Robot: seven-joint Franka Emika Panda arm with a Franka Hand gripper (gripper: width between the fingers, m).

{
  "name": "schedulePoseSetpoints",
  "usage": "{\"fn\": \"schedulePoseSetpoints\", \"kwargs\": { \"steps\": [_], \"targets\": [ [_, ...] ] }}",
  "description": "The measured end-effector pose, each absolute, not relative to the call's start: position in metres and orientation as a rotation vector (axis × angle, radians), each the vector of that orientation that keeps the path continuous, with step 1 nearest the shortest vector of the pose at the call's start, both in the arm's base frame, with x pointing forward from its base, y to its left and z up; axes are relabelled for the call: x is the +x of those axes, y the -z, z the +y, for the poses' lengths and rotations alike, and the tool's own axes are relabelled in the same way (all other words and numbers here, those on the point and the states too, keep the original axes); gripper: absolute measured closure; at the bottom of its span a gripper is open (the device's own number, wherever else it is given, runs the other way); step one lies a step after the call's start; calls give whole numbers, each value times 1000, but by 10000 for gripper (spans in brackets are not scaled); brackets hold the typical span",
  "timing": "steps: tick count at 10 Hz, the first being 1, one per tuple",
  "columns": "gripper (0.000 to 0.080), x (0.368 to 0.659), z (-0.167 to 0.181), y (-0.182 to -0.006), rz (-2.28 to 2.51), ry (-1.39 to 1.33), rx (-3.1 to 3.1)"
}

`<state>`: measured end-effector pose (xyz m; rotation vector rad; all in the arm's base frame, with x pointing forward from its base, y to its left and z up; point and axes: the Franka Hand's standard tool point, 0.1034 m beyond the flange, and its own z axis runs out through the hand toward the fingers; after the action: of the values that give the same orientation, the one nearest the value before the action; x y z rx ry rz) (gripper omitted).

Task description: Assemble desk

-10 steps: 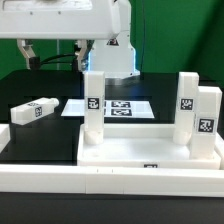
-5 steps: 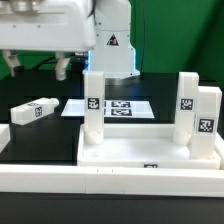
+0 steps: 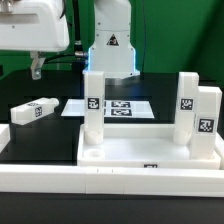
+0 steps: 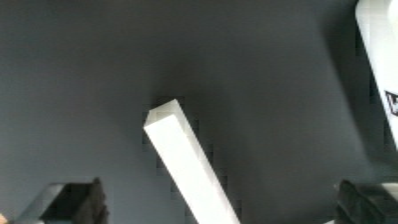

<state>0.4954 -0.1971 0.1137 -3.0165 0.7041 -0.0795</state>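
- Your gripper [image 4: 217,198] hangs spread wide over the dark table [image 3: 40,145]. Both fingers [image 4: 71,200] sit well apart and nothing is pinched between them.
- In the wrist view the loose leg [image 4: 187,150] lies flat on the table. It runs at a slant into the gap between the fingers, and no pad touches it.
- The exterior view shows that same loose leg [image 3: 33,111] lying on its side at the view's left. It is well apart from the desk top [image 3: 140,150].
- The desk top sits low in the foreground, just behind the long white rail [image 3: 60,182].
- A single leg [image 3: 93,105] stands upright on the top toward the exterior view's left, and a pair of legs [image 3: 187,98] stands toward its right. You cannot tell from here how firmly they are seated.
- The marker board [image 3: 120,107] lies flat behind the top, out of the way.
- Handling, as a judgement: the leg reads as a stiff, light plastic block with smooth faces, so it is probably a little slippery. It is not fragile, though it could skid or twist under a glancing pinch.
- Where to hold: close across the two long flat sides near mid-length. First turn the fingers square to the slant, or one pad will land early and spin the leg.
- Progress estimate: three legs are up and one is left to fetch.
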Motion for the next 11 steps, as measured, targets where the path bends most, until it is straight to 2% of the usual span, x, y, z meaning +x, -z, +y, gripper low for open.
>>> {"fn": "schedulePoseSetpoints", "kwargs": {
  "steps": [1, 4, 6, 9, 11],
  "targets": [
    [150, 492, -198, -111, 711, 80, -3013],
    [150, 433, -205, -71, 816, 13, -3005],
    [150, 420, -206, -52, 826, -43, -3022],
    [150, 421, -203, -52, 819, -79, -3006],
    [150, 418, -196, -49, 764, -284, -2947]
  ]
}}
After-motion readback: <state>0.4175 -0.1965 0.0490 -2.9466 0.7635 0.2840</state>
